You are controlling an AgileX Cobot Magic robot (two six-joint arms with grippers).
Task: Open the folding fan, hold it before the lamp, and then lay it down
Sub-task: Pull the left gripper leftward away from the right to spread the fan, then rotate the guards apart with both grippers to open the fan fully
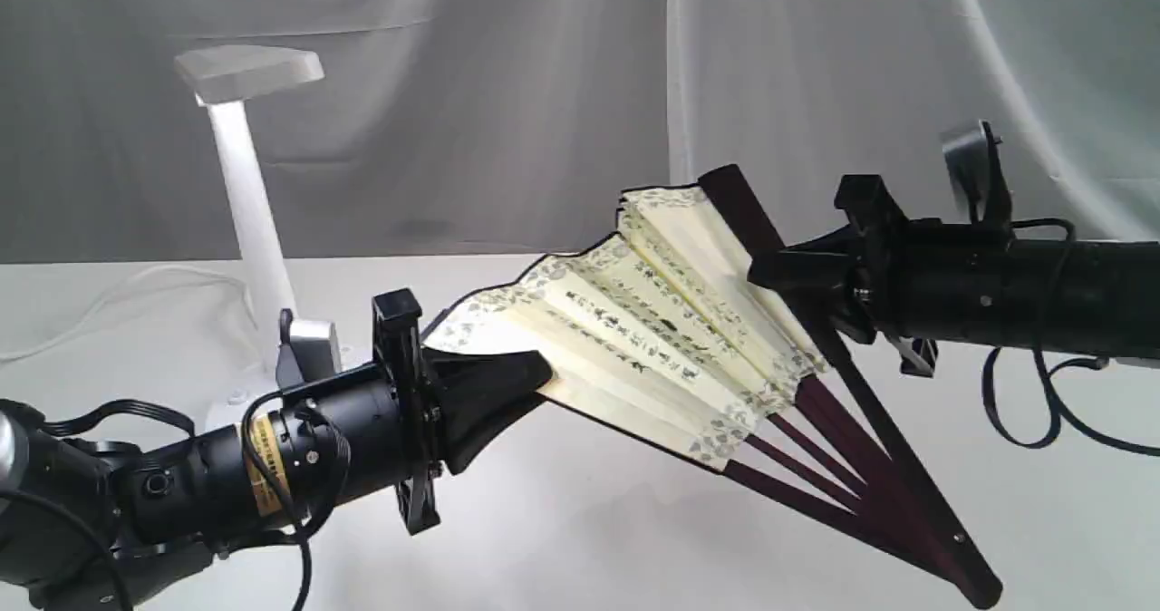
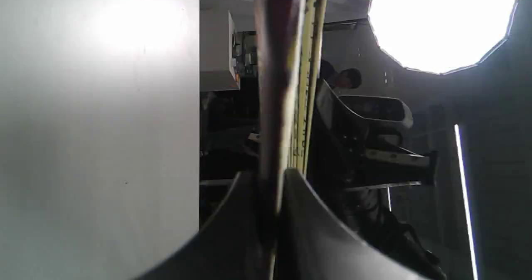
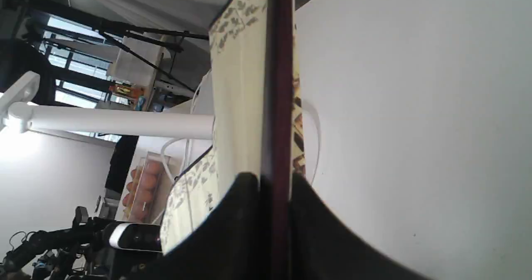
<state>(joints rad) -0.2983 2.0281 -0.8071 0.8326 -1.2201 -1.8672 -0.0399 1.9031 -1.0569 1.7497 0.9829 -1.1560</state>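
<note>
The white table (image 1: 544, 529) carries the whole scene. Above it the folding fan (image 1: 634, 321) is spread part-way, tilted, with its pivot end low at the right, so near the tabletop that I cannot tell whether it touches. Its cream leaf fans out toward the left, while the pleats next to the upper guard are bunched. Judging by this, the opening step is in hand and not finished. One arm takes each outer guard so that drawing them apart can spread the leaf. The lamp (image 1: 254, 221) stands at the left rear, behind the left arm. The fan is to its right and not yet in front of it, so the holding step appears to lie ahead. The left gripper (image 1: 535, 375) is clamped narrow on the lower guard, at the leaf's edge. Its wrist view shows the dark strip pinched between both jaws. The right gripper (image 1: 766, 271) likewise pinches the upper guard, part-way along it. The only container is a clear box (image 3: 143, 184) in the room behind, seen in the right wrist view. It holds round orange-brown things too small to name.
</note>
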